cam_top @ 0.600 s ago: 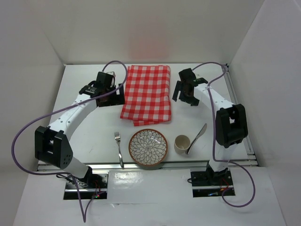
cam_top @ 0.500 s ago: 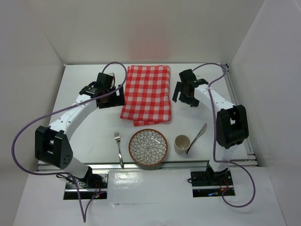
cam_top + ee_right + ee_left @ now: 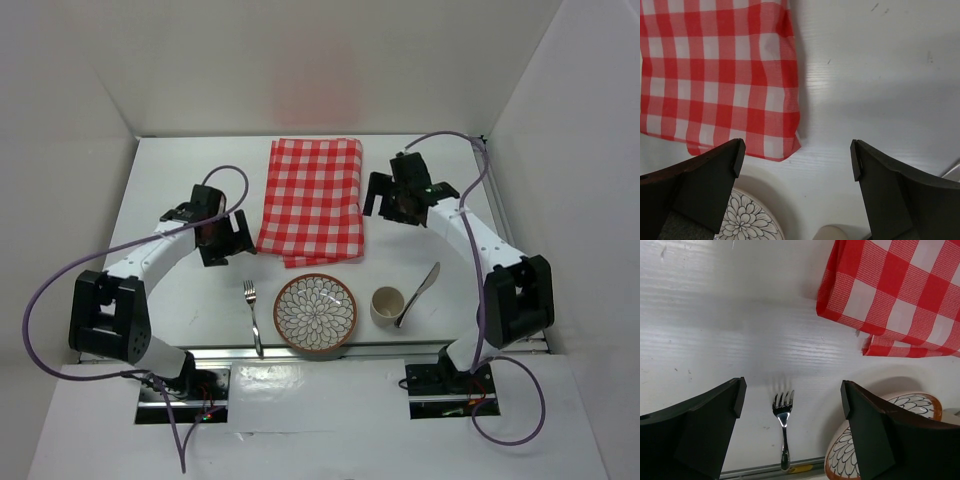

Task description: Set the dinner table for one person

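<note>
Your left gripper [image 3: 226,240] and right gripper [image 3: 386,204] both gape wide with nothing in them, flanking the checked cloth [image 3: 312,200]. The dinner table [image 3: 175,180] spreads beneath them, with fork [image 3: 253,316], plate [image 3: 315,313], cup [image 3: 386,306] and knife [image 3: 420,290] along its near edge.

Both arms reach forward with bent elbows. The left gripper [image 3: 226,245] [image 3: 792,390] points down, with its jaws wide apart and nothing between them. The right gripper [image 3: 388,208] [image 3: 797,147] is equally wide and empty, and seems tilted slightly inward.
</note>
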